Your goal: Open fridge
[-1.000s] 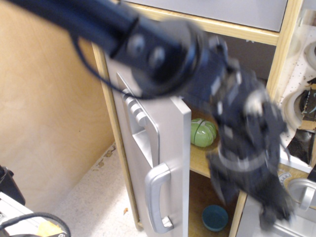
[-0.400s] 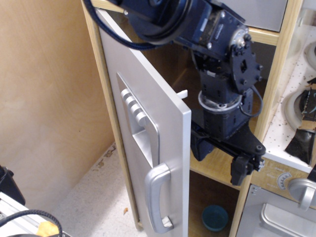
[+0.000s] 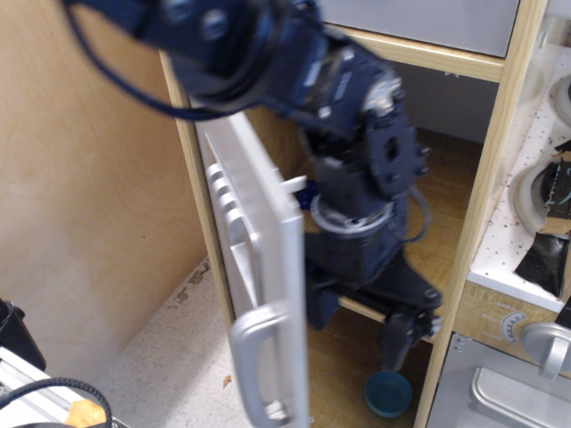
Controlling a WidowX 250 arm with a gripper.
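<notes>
- The fridge (image 3: 486, 178) is taking up most of the frame, a tall light-wood cabinet going from the top middle down to the bottom.
- Its big silver door (image 3: 259, 294) is standing open, swung out toward the lower left of the frame, so we are seeing it nearly edge-on.
- The black robot arm (image 3: 268, 53) is coming in from the upper left and reaching down inside the open cabinet, just behind the door.
- The curved silver handle (image 3: 254, 366) is showing at the bottom of the door, with nothing holding it.
- The gripper (image 3: 361, 321) is sitting low in the middle, in front of a wooden shelf (image 3: 446, 259). Its fingers are pointing down with a gap between them, and they are holding nothing.
- A small blue bowl (image 3: 389, 393) is resting at the bottom of the cabinet, under the gripper.
</notes>
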